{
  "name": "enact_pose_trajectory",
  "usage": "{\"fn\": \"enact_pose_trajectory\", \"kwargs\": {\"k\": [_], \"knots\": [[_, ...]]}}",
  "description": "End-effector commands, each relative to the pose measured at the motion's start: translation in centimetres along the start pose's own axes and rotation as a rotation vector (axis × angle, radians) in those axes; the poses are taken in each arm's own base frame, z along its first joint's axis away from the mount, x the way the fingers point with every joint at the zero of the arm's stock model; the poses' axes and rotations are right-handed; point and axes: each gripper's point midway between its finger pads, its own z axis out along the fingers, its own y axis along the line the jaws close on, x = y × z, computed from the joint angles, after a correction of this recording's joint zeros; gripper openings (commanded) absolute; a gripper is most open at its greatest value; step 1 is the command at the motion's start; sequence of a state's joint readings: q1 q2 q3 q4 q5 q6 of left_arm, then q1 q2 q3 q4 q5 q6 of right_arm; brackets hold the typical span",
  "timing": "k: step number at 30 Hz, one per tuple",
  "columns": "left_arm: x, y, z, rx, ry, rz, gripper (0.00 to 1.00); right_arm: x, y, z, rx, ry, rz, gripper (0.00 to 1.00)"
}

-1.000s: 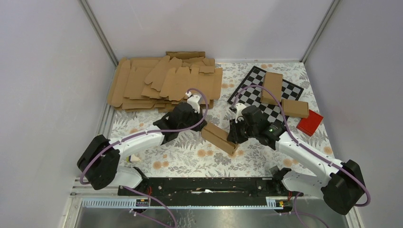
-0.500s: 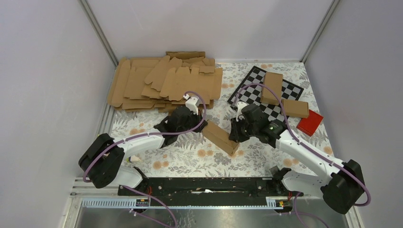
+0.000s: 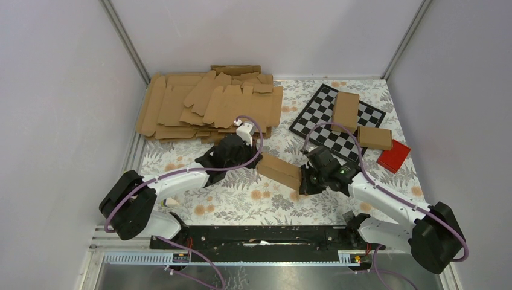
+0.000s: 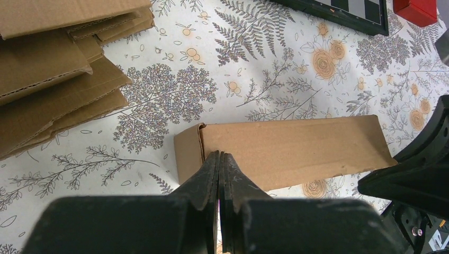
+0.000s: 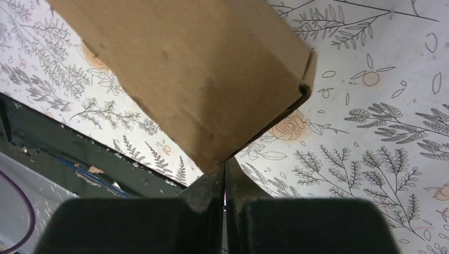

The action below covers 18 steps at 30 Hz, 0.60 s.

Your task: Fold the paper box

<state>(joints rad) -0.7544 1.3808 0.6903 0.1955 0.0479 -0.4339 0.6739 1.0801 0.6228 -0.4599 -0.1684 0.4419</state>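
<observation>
On the floral bench [image 3: 241, 199], the paper box [image 3: 279, 171], an oblong carton, spans the gap between both arms' tips. One end meets the left fingers [image 4: 212, 170], pressed together, tips against its top face. Its other corner sits just ahead of the right fingers [image 5: 214, 181], likewise pressed together. Cardboard nipped by either: cannot tell.

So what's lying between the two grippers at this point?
The paper box, lying on the floral table cover, one end at the left gripper and the other at the right gripper; the top external view shows it.
</observation>
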Motion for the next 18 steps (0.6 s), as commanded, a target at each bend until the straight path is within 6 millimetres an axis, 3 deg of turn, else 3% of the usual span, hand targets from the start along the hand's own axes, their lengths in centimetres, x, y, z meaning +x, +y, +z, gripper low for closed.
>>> {"fn": "enact_pose_trajectory", "kwargs": {"k": [1,5,10,13,18], "knots": [[0.2,0.4,-0.3,-0.017,0.015,0.025,0.00,-2.7,0.7,-1.0,0.015,-0.088,0.033,0.02],[-0.3,0.2,-0.5,-0.017,0.002,0.031,0.00,-5.8,2.6,-3.9,-0.030,-0.195,-0.016,0.03],[-0.6,0.2,-0.8,-0.016,-0.007,0.032,0.00,-8.6,2.7,-6.3,0.023,-0.292,-0.043,0.01],[-0.5,0.1,-0.8,-0.014,-0.007,0.031,0.00,-9.0,1.4,-5.6,0.094,-0.302,-0.021,0.00],[-0.5,0.2,-0.8,-0.013,-0.006,0.033,0.00,-6.2,-1.6,-1.9,0.203,-0.182,0.020,0.00]]}}
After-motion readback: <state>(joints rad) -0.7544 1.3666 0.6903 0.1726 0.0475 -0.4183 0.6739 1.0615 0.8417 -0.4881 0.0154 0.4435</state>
